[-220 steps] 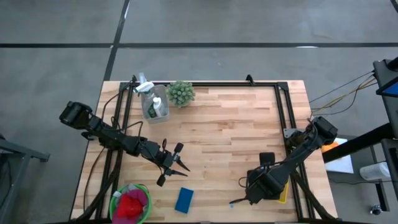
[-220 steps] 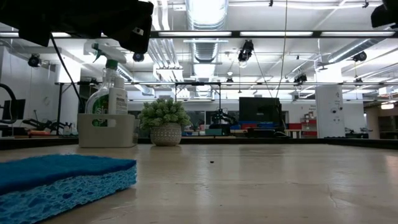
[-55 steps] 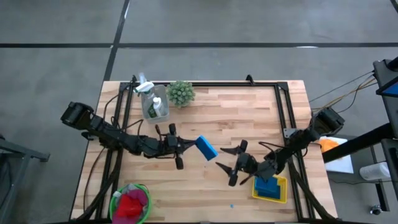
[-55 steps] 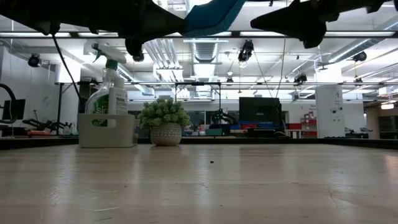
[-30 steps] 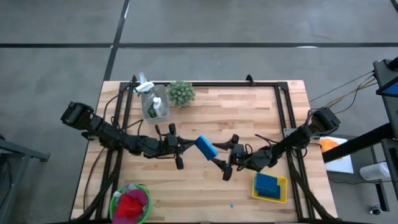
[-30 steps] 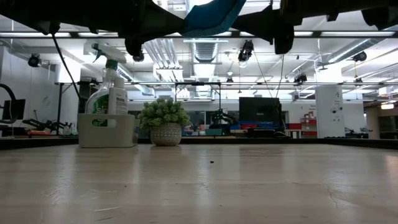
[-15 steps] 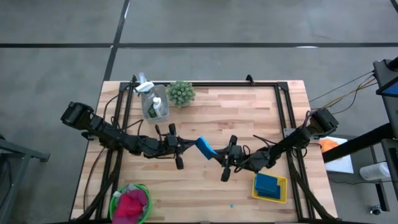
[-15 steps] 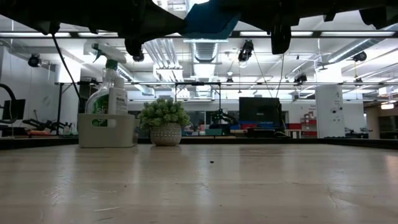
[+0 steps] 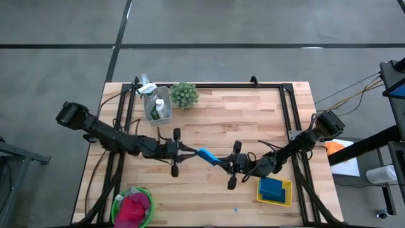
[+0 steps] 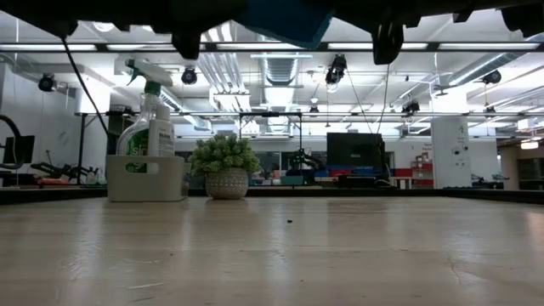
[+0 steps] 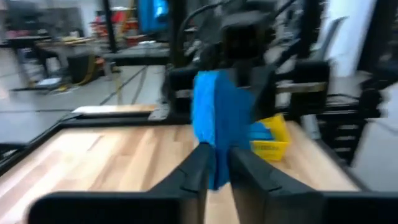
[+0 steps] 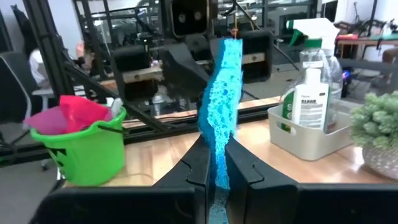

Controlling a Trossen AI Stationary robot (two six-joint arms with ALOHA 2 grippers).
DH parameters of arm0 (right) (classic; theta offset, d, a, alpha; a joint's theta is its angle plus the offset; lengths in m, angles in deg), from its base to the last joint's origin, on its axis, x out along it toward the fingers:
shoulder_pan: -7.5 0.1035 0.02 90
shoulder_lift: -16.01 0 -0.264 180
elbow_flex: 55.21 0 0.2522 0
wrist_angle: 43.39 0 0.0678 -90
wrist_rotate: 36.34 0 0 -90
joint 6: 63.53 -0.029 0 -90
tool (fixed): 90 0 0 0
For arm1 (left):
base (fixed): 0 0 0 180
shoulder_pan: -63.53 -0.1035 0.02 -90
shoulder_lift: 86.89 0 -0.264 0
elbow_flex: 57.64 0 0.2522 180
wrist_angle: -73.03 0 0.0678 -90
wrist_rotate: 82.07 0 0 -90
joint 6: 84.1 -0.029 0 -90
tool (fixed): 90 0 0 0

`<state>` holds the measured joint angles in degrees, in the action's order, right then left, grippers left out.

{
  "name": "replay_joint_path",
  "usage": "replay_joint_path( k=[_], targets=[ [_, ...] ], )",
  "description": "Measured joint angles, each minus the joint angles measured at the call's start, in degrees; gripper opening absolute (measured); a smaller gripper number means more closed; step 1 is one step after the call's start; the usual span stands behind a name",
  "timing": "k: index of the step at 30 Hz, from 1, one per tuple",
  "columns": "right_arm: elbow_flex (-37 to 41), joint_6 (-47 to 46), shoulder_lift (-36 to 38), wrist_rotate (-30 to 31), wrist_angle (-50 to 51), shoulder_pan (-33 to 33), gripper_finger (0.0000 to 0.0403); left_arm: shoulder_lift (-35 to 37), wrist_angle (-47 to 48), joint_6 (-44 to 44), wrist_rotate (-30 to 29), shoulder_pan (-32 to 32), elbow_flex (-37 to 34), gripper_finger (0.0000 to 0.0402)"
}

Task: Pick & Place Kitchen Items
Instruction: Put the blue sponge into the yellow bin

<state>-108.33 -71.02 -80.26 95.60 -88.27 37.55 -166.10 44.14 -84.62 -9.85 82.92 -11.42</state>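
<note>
While both arms meet above the middle of the wooden slatted surface [image 9: 253, 114], a flat blue rectangular sponge [image 9: 207, 156] hangs in the air between them, clear of the wood. The left pincer [image 9: 192, 152] pinches one end of it, its fingers [image 11: 200, 163] pressed against the foam; the right pincer [image 9: 223, 163] pinches the other end. Near the surface's front right corner two more blue sponges lie in a small yellow tray [image 9: 288, 193]. By the front left corner stands a green bucket [image 9: 117, 206] holding pink and red cloths [image 9: 134, 208].
</note>
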Motion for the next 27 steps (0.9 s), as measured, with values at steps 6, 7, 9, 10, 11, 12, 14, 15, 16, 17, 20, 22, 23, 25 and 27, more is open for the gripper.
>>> replay_joint_path(
  k=[6, 7, 9, 10, 11, 12, 14, 15, 16, 17, 20, 22, 23, 25, 27],
  targets=[
    [0.2, 3.3, -0.1, 0.2, -0.4, 1.0, 0.0018, 8.8, -3.1, -0.1, 9.1, 0.1, -4.9, 0.0139],
    [0.2, 3.4, -0.5, 0.2, -0.9, 1.1, 0.0018, 9.9, -4.9, -0.1, 10.0, 0.1, -6.4, 0.015],
    [0.2, 3.4, -1.7, 0.1, -1.0, 1.3, 0.0018, 11.6, -9.1, -0.1, 11.3, 0.1, -9.6, 0.0169],
    [0.2, 3.3, -2.4, -0.7, -0.6, 1.4, 0.0018, 12.3, -10.6, -0.1, 11.4, 0.1, -11.1, 0.0178],
    [0.3, 2.9, -3.1, -2.4, 0.0, 1.4, 0.0018, 12.9, -11.6, 0.3, 11.5, 0.1, -12.6, 0.0186],
    [0.3, 2.0, -3.5, -4.7, 1.1, 1.4, 0.0018, 13.3, -12.0, 0.9, 11.4, 0.1, -13.9, 0.0192],
    [0.1, -0.1, -3.5, -8.7, 4.4, 1.5, 0.0018, 13.9, -12.2, 2.3, 11.4, 0.1, -15.4, 0.0201],
    [-0.3, -1.0, -3.1, -9.7, 6.8, 1.6, 0.0018, 14.2, -12.2, 2.5, 11.4, 0.1, -16.0, 0.0204],
    [-0.7, -1.7, -2.4, -10.0, 9.5, 1.9, 0.0018, 14.3, -12.2, 2.7, 11.4, 0.0, -16.3, 0.0205],
    [-1.2, -2.3, -1.4, -10.1, 12.8, 2.1, 0.0018, 14.3, -12.4, 3.0, 11.4, 0.0, -16.3, 0.0206],
    [-3.8, -4.9, 2.2, -10.1, 25.3, 3.1, 0.0018, 14.3, -12.2, 3.3, 11.4, 0.0, -16.3, 0.0207],
    [-5.9, -7.5, 4.4, -10.1, 35.8, 4.2, 0.0018, 14.2, -11.7, 3.3, 11.4, 0.0, -16.1, 0.0207],
    [-7.1, -9.0, 5.3, -10.1, 40.9, 4.9, 0.0018, 14.2, -11.3, 3.3, 11.3, 0.0, -15.9, 0.0207],
    [-9.5, -12.5, 7.2, -10.2, 52.0, 6.5, 0.0018, 14.2, -10.7, 3.3, 11.3, 0.0, -15.6, 0.0207],
    [-12.4, -16.6, 8.9, -10.6, 63.0, 8.1, 0.0018, 14.2, -10.1, 3.3, 11.2, 0.0, -15.4, 0.0207]
  ],
)
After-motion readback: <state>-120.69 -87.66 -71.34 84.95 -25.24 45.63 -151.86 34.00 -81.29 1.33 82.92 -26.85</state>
